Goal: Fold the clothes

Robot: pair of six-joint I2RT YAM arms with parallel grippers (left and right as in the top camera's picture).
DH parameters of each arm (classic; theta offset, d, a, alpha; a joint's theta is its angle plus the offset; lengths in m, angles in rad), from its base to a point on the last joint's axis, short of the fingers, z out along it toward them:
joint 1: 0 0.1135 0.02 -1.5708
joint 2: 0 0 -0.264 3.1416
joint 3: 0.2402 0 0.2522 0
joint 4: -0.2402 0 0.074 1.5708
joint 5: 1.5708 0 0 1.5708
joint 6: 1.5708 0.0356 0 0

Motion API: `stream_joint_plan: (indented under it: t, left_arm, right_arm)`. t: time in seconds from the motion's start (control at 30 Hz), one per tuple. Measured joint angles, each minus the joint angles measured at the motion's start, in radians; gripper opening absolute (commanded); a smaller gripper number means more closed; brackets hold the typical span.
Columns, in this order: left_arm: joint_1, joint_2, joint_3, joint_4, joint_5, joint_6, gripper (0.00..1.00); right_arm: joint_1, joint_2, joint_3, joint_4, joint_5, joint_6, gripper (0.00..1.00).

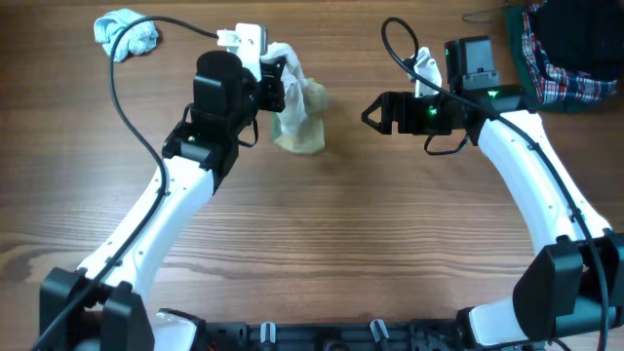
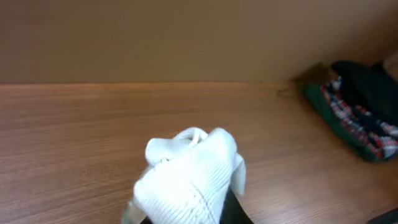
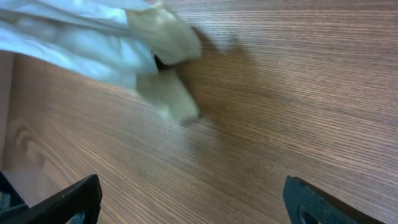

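The desk (image 1: 390,224) is brown wood grain, smooth and matt, with fine straight lines. The clothes (image 1: 297,117) are soft cloth: the cream-white part shows a fine ribbed knit, and the tan-olive patch looks smoother. The light-blue cloth wad (image 1: 127,34) looks fuzzy and crumpled. The plaid fabric (image 1: 570,58) is woven. The right pincer (image 1: 369,114) is matt black plastic. The arm shells (image 1: 526,156) are smooth white plastic.

Garment (image 1: 297,112) centre-left of table (image 1: 341,244), cloth wad (image 1: 127,34) back-left — plaid fabric (image 1: 570,58) back-right
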Motion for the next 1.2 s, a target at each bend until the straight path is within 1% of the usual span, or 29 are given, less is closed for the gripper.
stream_joint_plan:
  t: [0.13, 0.2, 0.33, 0.43, 0.53, 0.63, 0.73, 0.77, 0.87, 0.9, 0.97, 1.1, 1.17, 1.2]
  left_arm:
    - [0.0, -0.049, 0.0, -0.012, 0.028, -0.053, 0.04]
    - [0.0, -0.087, 0.0, -0.045, 0.05, -0.072, 0.04]
    - [0.0, -0.2, 0.0, -0.117, 0.062, -0.08, 0.04]
    - [0.001, -0.283, 0.0, -0.137, 0.066, -0.082, 0.04]
    - [0.001, -0.331, 0.0, -0.175, 0.074, -0.082, 0.04]
    - [0.003, -0.349, 0.0, -0.203, 0.132, -0.086, 0.04]
    - [0.003, -0.349, 0.0, -0.205, 0.185, -0.094, 0.04]
    - [0.003, -0.349, 0.0, -0.207, 0.207, -0.095, 0.04]
    - [0.003, -0.352, 0.0, -0.21, 0.249, -0.105, 0.04]
    - [0.003, -0.357, 0.0, -0.211, 0.257, -0.105, 0.04]
    - [0.01, -0.373, 0.0, -0.219, 0.266, -0.108, 0.04]
    - [0.121, -0.402, 0.0, -0.317, 0.271, -0.109, 0.05]
    - [0.178, -0.401, 0.0, -0.39, 0.275, -0.112, 0.15]
    - [0.206, -0.397, -0.001, -0.421, 0.276, -0.112, 0.17]
  right_arm:
    - [0.022, 0.0, -0.001, 0.071, -0.023, -0.01, 0.91]
    - [0.066, 0.001, -0.001, 0.129, -0.03, -0.01, 0.9]
    - [0.127, 0.001, -0.002, 0.191, -0.037, -0.01, 0.9]
    - [0.169, 0.001, -0.002, 0.212, -0.038, -0.052, 0.87]
    - [0.238, 0.001, -0.002, 0.247, -0.045, -0.137, 0.81]
    - [0.287, 0.001, -0.002, 0.306, -0.049, -0.194, 0.76]
    - [0.293, 0.001, -0.002, 0.321, -0.048, -0.231, 0.66]
    - [0.293, 0.001, -0.002, 0.322, -0.048, -0.249, 0.56]
    - [0.293, 0.001, -0.002, 0.324, -0.048, -0.276, 0.11]
    - [0.293, 0.003, -0.002, 0.324, -0.048, -0.284, 0.04]
    - [0.293, 0.018, -0.002, 0.316, -0.044, -0.294, 0.04]
    - [0.292, 0.033, -0.002, 0.287, -0.001, -0.295, 0.04]
    - [0.286, 0.033, -0.002, 0.288, 0.014, -0.295, 0.04]
    - [0.281, 0.033, -0.002, 0.291, 0.017, -0.295, 0.04]
